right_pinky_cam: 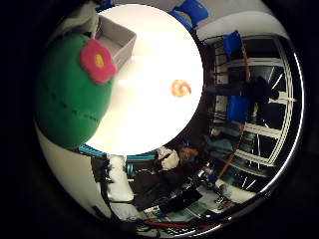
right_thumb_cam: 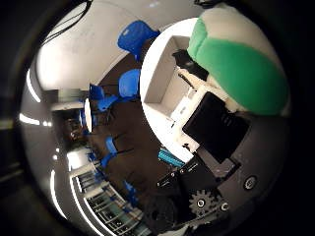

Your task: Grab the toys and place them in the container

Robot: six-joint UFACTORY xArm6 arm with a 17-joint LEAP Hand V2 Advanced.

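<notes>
A big green plush toy with a pink flower on it fills much of the little finger side view, close against my palm. Its green and white body also shows in the thumb side view, where my hand has white and black fingers curled against it. The plush hangs above the round white table, over the open grey container. A small orange toy lies alone on the table, apart from the container.
Blue chairs stand on the dark floor beyond the table's edge. Large windows with white frames line the far side of the room. Desks with dark equipment sit past the table's rim.
</notes>
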